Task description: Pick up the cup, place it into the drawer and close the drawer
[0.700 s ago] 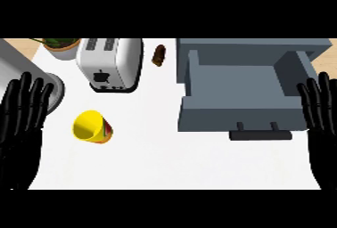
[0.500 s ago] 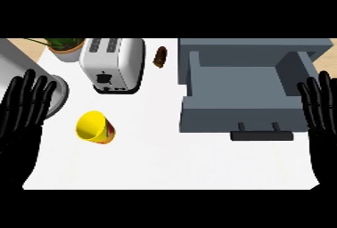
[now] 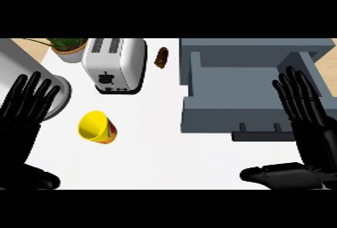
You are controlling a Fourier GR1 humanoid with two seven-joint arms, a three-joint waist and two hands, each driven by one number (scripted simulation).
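Both hands are spread with straight fingers and hold nothing: the left hand (image 3: 26, 107) shows at the left edge, the right hand (image 3: 304, 107) at the right edge over the side of the open drawer (image 3: 230, 113). The yellow cup (image 3: 96, 128) stands upright on the white tabletop (image 3: 171, 156), just in front of the toaster (image 3: 115, 64) and well apart from the drawer. Standing upright, the cup may tip over if fingers nudge it before curling round it, and a reach from behind could bump the toaster.
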